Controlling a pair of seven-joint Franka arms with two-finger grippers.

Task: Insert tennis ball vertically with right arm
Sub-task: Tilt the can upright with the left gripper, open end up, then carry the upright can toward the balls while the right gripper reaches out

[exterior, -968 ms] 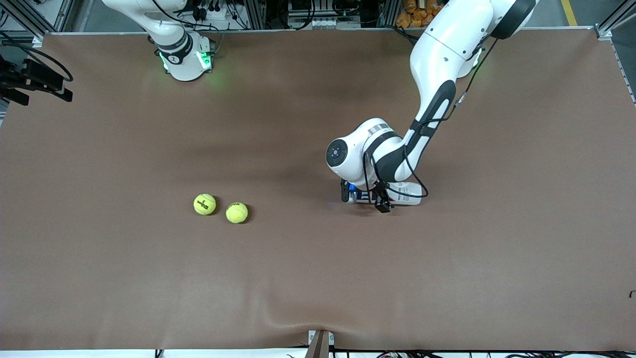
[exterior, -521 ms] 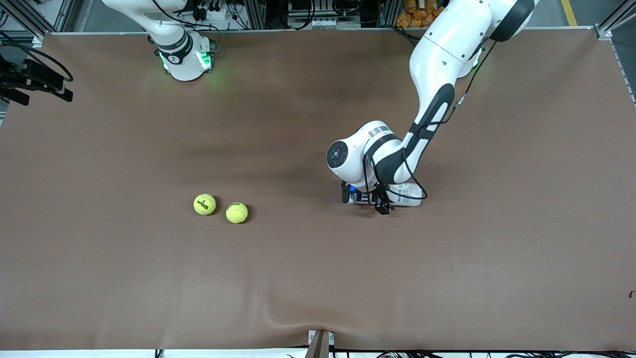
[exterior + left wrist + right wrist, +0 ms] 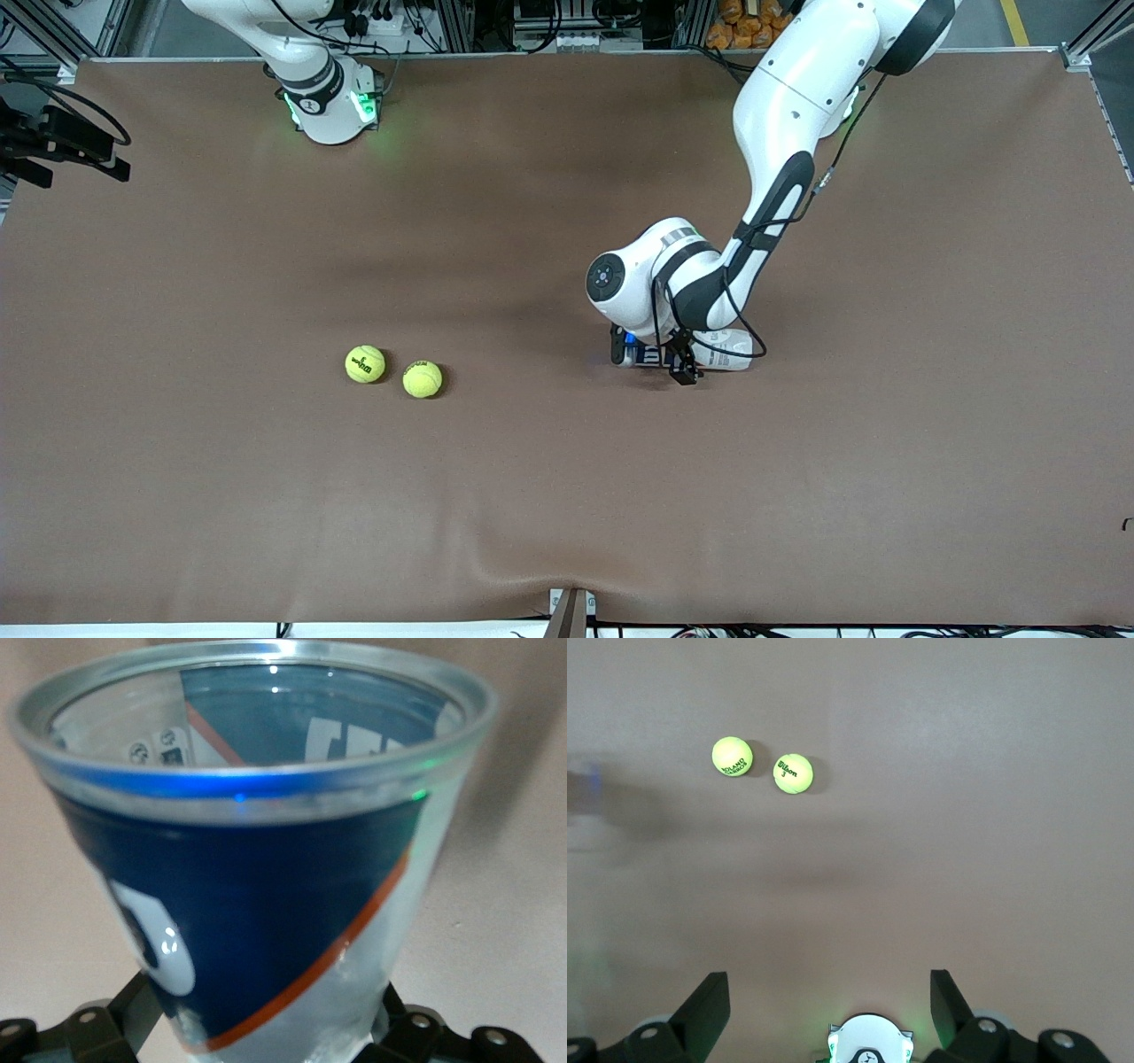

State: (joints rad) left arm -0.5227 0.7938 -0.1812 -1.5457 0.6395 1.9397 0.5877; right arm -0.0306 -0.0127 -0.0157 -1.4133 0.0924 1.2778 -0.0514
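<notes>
our left gripper [image 3: 660, 359] has its fingers [image 3: 124, 1028] starting to close around the can [image 3: 257, 859] low on the surface [image 3: 532, 496], likely to ready its mouth, while the right gripper [image 3: 828, 1001], fingers spread, waits well apart from both tennis balls [image 3: 365, 364].

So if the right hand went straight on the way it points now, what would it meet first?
Most likely bare table. The right hand is open, high over its own base, pointing down. The two tennis balls lie off that line, though depth is hard to judge.
</notes>
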